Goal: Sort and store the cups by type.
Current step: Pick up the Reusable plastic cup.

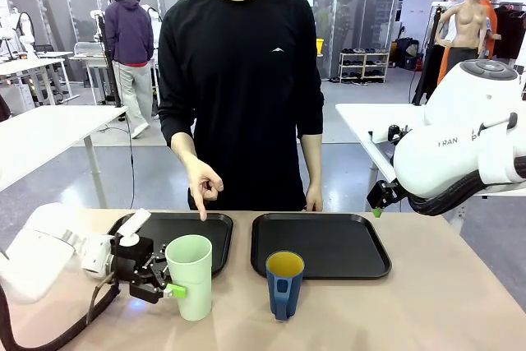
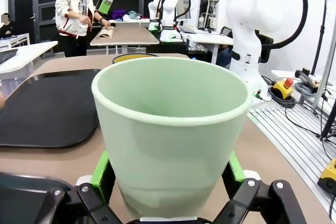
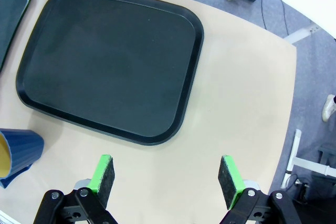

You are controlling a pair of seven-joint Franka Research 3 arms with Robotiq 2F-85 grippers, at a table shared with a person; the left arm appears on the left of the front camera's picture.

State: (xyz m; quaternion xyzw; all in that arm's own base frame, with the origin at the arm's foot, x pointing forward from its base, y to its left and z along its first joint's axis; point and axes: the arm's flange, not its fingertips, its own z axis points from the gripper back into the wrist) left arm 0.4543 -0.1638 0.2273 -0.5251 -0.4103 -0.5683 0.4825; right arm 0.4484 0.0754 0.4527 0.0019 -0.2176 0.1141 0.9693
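Two cups stand on the table (image 1: 427, 302) in the front view, just short of two black trays: the tumbler (image 1: 191, 277) before the left tray (image 1: 215, 232), the mug (image 1: 284, 284) before the right tray (image 1: 320, 244). The left gripper (image 1: 168, 279) comes in low from the side with its fingers around the tumbler's lower half, while the person's hand (image 1: 201, 187) points a finger down at the left tray. That tray looks like the target, so the move wants a straight lift clear of the raised rim, cup upright, and a path wide of that finger. On to the left wrist view: green pads (image 2: 102, 174) press both walls of the tumbler, clamped as far as I can see. It is smooth, pale mint plastic, thin-lipped, handleless and flaring toward the top, so a low grip should wedge rather than slip; squeeze gently, the wall may flex. Right wrist view now: the right gripper (image 3: 165, 169) hangs over bare table with jaws wide apart, holding nothing. The matte right tray has rounded corners, and the dark blue mug with its yellow inside sits just beside it.
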